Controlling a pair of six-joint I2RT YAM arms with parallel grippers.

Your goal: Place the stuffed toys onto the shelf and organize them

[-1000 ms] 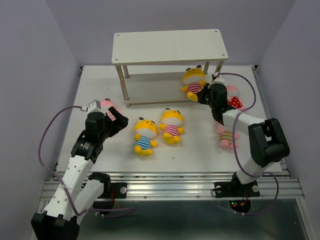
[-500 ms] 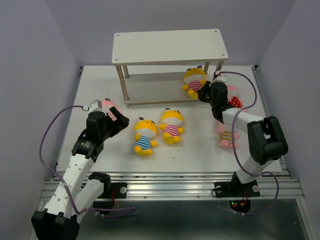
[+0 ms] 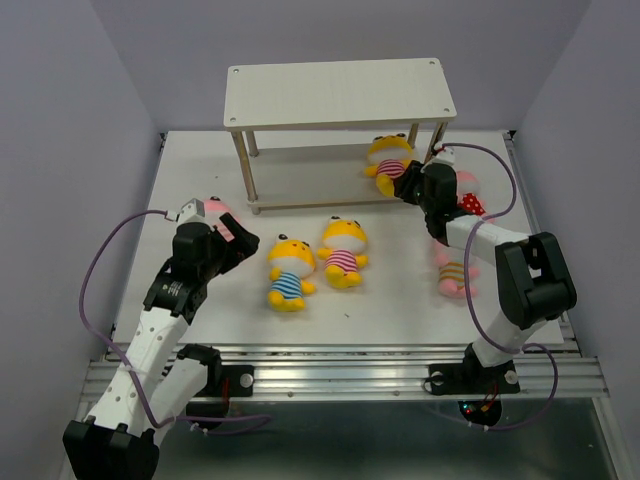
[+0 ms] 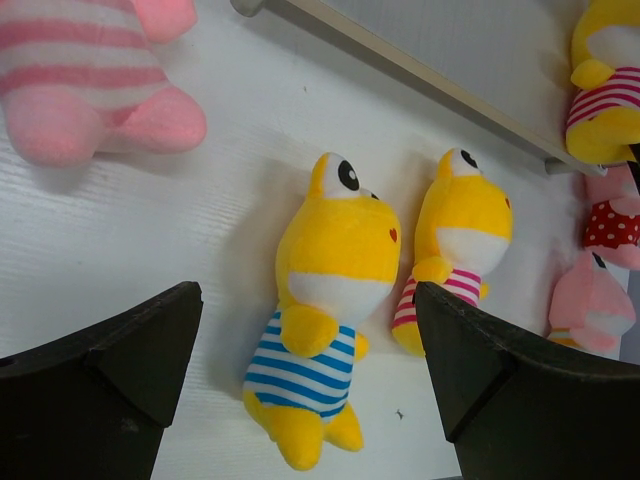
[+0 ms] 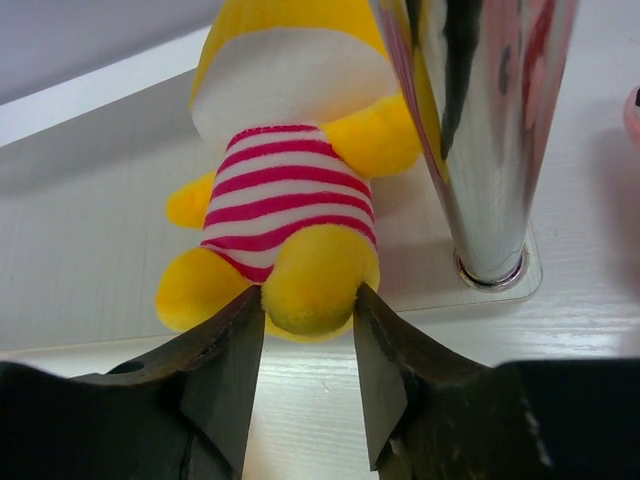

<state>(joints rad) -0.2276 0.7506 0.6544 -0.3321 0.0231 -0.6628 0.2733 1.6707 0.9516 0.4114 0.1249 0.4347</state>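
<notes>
A robotics lab cell is indicated: a white desk (image 3: 200,180) is enclosed on three sides by plain lilac panels (image 3: 60,120), and a cabled left arm (image 3: 160,300) and right arm (image 3: 525,285) are bolted to an aluminium rail (image 3: 340,362) at its near edge.

Left arm bent, left gripper (image 4: 308,295) wide open, tilted down. Right arm reaching forward, right gripper (image 5: 308,300) low, opening around toy (image 5: 290,190) foot.

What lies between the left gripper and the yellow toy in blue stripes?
Only bare table: in the top external view the left gripper and the blue-striped toy lie apart.
</notes>
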